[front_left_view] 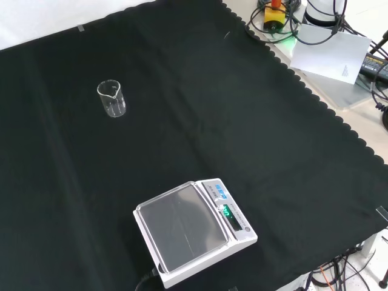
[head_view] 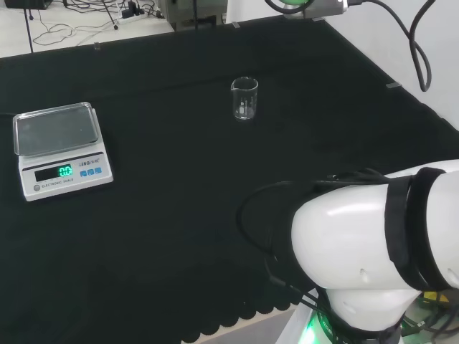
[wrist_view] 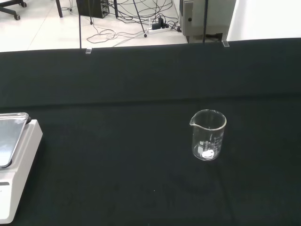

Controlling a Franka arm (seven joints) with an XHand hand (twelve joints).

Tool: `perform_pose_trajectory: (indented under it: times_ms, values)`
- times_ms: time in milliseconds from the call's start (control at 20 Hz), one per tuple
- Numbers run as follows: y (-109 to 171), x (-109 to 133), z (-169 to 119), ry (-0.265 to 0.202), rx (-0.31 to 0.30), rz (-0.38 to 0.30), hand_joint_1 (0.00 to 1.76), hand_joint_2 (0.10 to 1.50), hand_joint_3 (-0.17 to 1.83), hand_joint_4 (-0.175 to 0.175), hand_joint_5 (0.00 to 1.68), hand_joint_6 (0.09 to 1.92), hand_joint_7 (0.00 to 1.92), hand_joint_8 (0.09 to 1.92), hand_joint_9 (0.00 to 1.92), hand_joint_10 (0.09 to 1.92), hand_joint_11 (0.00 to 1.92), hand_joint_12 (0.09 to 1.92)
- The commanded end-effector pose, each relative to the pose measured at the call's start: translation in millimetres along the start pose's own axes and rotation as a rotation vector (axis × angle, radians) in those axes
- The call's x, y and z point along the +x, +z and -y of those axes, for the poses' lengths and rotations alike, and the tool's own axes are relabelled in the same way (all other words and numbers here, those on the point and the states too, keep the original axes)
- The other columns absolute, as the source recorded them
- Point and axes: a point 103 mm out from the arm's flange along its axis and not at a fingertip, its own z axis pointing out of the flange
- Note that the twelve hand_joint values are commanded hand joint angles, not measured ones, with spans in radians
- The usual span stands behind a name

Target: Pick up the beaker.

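Black cloth (head_view: 179, 215) is spread over the whole bench, with pale floor and loose cables beyond its far edge. In the head view, a small clear beaker (head_view: 244, 99) is seen upright and apparently empty at the far middle of the cloth, well apart from a white digital scale (head_view: 61, 149) at the left. The arm's white link (head_view: 373, 251) is seen large at the near right, drawn back from the ware.

In the front view, the beaker (front_left_view: 111, 98) is placed at the far left, its spout turned toward the near right, and the scale (front_left_view: 194, 230) sits near the lower middle. Open cloth is left all round the beaker, probably so that fingers can be brought in from any side.

In the wrist view, the beaker (wrist_view: 209, 134) is faced across bare cloth, with the scale's corner (wrist_view: 16, 165) at the edge. Whether the hand's fingers are spread or curled cannot be told. The pickup is judged not yet begun.
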Motion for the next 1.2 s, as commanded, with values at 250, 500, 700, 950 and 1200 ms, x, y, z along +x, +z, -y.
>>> perform_pose_trajectory:
  times_ms: [250,500,700,950,1200]
  values:
    - [0.1,-7.2,-3.6,0.013,-0.014,0.006,0.6,0.68,0.31,-0.01,0.14,0.09,0.19,0.72,0.18,0.84,0.0,1.27]
    - [7.1,-10.6,-10.2,0.016,-0.006,0.01,0.6,0.68,0.29,-0.01,0.15,0.09,0.19,0.72,0.18,0.84,0.0,1.27]
    - [31.8,-19.0,-32.8,0.02,0.007,-0.007,0.61,0.69,0.28,-0.01,0.15,0.09,0.18,0.72,0.18,0.84,0.0,1.26]
    - [64.1,-32.0,-72.5,0.031,0.035,-0.021,0.62,0.7,0.26,-0.01,0.15,0.09,0.17,0.71,0.17,0.84,0.0,1.2]
    - [96.5,-49.4,-116.5,0.044,0.052,-0.046,0.63,0.71,0.24,-0.01,0.15,0.09,0.16,0.71,0.16,0.84,0.0,1.16]
